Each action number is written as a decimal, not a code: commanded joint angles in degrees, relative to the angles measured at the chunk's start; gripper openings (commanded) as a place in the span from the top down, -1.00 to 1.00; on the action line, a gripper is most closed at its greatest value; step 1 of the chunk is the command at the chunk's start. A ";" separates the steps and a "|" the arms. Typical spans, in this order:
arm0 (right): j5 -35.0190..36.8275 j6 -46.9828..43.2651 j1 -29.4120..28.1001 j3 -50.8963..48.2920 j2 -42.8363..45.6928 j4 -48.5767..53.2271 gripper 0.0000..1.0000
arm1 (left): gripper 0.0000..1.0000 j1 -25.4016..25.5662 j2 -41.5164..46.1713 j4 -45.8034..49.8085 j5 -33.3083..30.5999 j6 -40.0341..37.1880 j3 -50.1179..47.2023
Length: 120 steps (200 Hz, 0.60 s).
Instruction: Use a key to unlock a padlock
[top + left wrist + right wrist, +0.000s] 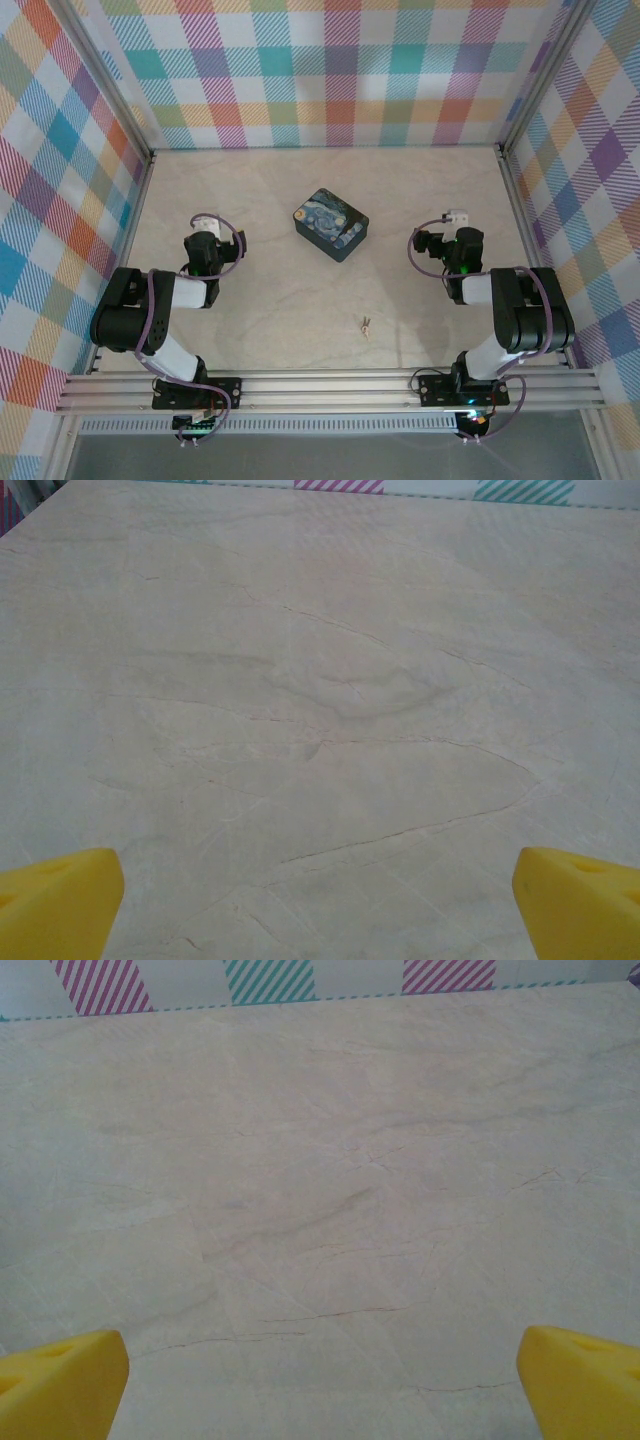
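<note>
While arms sit folded, we see left end effector (320, 905) spread wide, right end effector (320, 1385) likewise, both empty above pale marbled table (270, 320). Near front edge lies tiny slim silvery metal key (366, 325), apart from blue-yellow swirly-painted rectangular tin (331, 224) at centre.

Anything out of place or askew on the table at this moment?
Nothing spilled or damaged. The painted tin sits skewed to the table edges, lid shut. A tiny silvery item, probably the key, lies loose near the front. Left tool and right tool stand open, empty.
</note>
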<state>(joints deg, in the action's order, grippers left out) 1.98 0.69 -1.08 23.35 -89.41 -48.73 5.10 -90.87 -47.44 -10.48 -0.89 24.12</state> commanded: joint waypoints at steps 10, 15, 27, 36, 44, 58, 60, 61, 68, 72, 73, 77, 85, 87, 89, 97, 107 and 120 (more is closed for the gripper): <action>0.22 0.71 0.33 -0.24 1.39 0.07 -0.99 | -1.00 -0.70 1.38 0.31 0.54 0.53 -0.49; 0.22 0.71 0.34 -0.24 1.42 0.04 -0.99 | -1.00 -0.66 1.34 0.32 0.55 0.49 -0.52; 0.25 0.64 0.30 -0.24 1.38 0.06 -0.99 | -1.00 -0.69 1.40 0.29 0.55 0.53 -0.56; 0.22 0.71 0.33 -0.24 1.41 0.10 -0.99 | -1.00 -0.63 1.40 0.33 0.55 0.53 -0.56; 0.22 0.71 0.33 -0.26 1.39 0.05 -0.99 | -1.00 -0.65 1.40 0.33 0.55 0.51 -0.53; 0.30 0.64 0.37 -0.24 1.34 0.06 -0.99 | -1.00 -0.66 1.40 0.33 0.50 0.52 -0.51; 0.28 0.70 0.31 -0.26 1.34 0.04 -0.99 | -1.00 -0.65 1.40 0.33 0.54 0.53 -0.49; 0.30 0.66 0.35 -0.21 1.38 0.04 -0.99 | -1.00 -0.64 1.40 0.38 0.50 0.53 -0.48; 0.23 0.70 0.31 -0.15 1.34 0.10 -1.00 | -1.00 -0.70 1.33 0.48 0.55 0.61 -0.43; 0.24 0.72 0.34 -0.15 1.34 0.13 -0.99 | -1.00 -0.69 1.34 0.64 0.55 0.59 -0.39; 0.27 0.72 0.37 -0.15 1.34 0.13 -0.99 | -1.00 -0.70 1.28 0.70 0.59 0.60 -0.30; 0.19 0.71 0.31 -0.15 1.34 0.17 -0.99 | -1.00 -0.68 1.37 0.77 0.55 0.66 -0.29; 0.18 0.80 0.35 -0.17 1.34 0.21 -0.99 | -1.00 -0.84 1.40 0.63 0.87 0.70 -0.38; 0.21 0.69 0.31 -0.16 1.34 0.21 -0.99 | -1.00 -0.85 1.35 0.60 0.98 0.75 -0.39; 0.15 0.69 0.34 -0.15 1.32 0.17 -1.00 | -1.00 -0.94 1.34 0.60 1.10 0.85 -0.43; 0.13 0.65 0.29 -0.30 1.51 0.09 -0.99 | -1.00 -1.29 1.92 1.34 1.69 0.93 0.04; 0.37 0.61 0.31 0.06 1.74 -0.32 -1.00 | -1.00 -1.49 3.96 7.85 -0.15 1.85 2.84; 0.47 0.44 0.24 3.95 7.30 11.57 -1.00 | -1.00 -1.89 6.40 25.24 -6.65 4.91 11.57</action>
<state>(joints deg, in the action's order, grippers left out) 1.98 0.69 -1.08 23.49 -88.92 -47.51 4.80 -89.32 -41.76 -10.72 -0.08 25.45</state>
